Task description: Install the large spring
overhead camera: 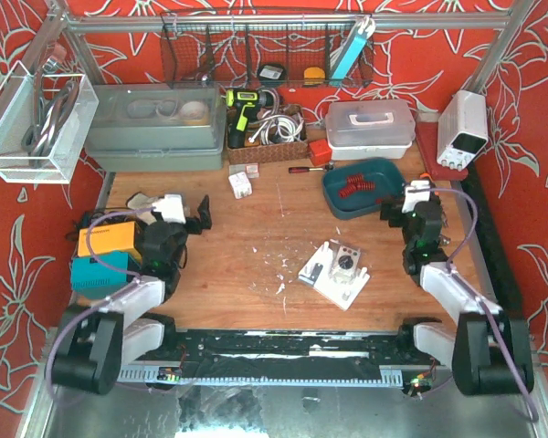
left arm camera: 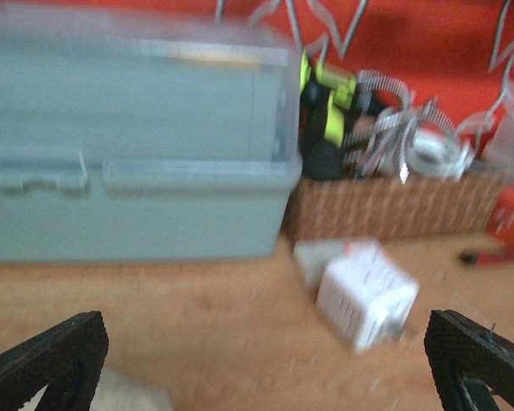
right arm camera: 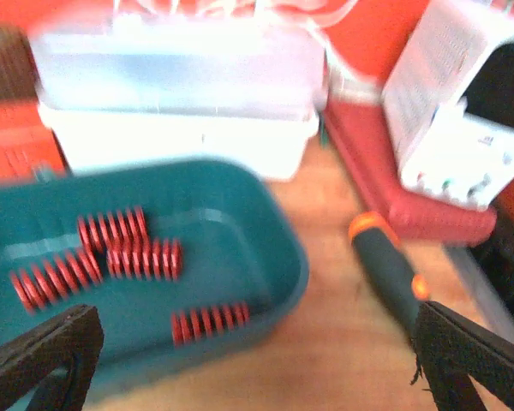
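- the teal tray (right arm camera: 265, 257) sits at 1 o'clock on the table (overhead camera: 256, 228). four red springs (right arm camera: 146, 257) lie loose in it: three bunched toward its 10 o'clock side, one alone by its 6 o'clock wall. i cannot tell which is the large one.
- the right gripper (right arm camera: 257, 360) hovers by the tray's 5 o'clock corner, jaws spread wide and empty.
- the left gripper (left arm camera: 257, 364), at 9 o'clock, is also wide and empty, facing a grey lidded bin (left arm camera: 128, 171).
- a wicker basket (left arm camera: 385, 205) at 12 o'clock holds a yellow-black drill (left arm camera: 325, 111) and coiled cables (left arm camera: 428, 145).
- the label on the white block (left arm camera: 364, 291) is probably print, but too blurred to read.
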`<act>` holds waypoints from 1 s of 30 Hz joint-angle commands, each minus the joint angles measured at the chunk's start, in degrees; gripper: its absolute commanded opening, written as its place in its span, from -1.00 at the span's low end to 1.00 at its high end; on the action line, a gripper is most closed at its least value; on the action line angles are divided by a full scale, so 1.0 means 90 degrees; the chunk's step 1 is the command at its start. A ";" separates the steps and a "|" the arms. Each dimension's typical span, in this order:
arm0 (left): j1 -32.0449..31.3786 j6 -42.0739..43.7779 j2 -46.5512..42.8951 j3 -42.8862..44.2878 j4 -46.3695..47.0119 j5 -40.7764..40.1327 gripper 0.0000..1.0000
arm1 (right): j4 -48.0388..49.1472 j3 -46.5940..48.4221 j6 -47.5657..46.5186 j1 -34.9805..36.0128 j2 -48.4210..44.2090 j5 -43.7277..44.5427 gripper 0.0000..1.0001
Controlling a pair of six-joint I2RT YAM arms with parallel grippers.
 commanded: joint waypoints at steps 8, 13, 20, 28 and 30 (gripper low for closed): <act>0.0013 -0.2801 -0.2930 0.2050 -0.4651 -0.0016 1.00 | -0.4506 0.2261 0.2571 0.0041 -0.1920 -0.0490 0.98; 0.0012 -0.3089 -0.3779 0.2362 -0.5515 0.0395 1.00 | -0.6509 0.3173 0.2851 0.0029 -0.1941 -0.0236 0.98; 0.0012 -0.3847 -0.4135 0.1875 -0.5326 0.1987 1.00 | -0.6992 0.3214 0.3378 0.0008 -0.1964 -0.1082 0.98; -0.0332 -0.3914 -0.3055 0.1489 -0.5054 0.2758 1.00 | -0.6748 0.2936 0.3589 0.0086 -0.1512 -0.2076 0.84; -0.0660 -0.3807 -0.2984 0.1457 -0.4979 0.2507 1.00 | -0.6734 0.2859 0.3646 0.0115 -0.1425 -0.1981 0.81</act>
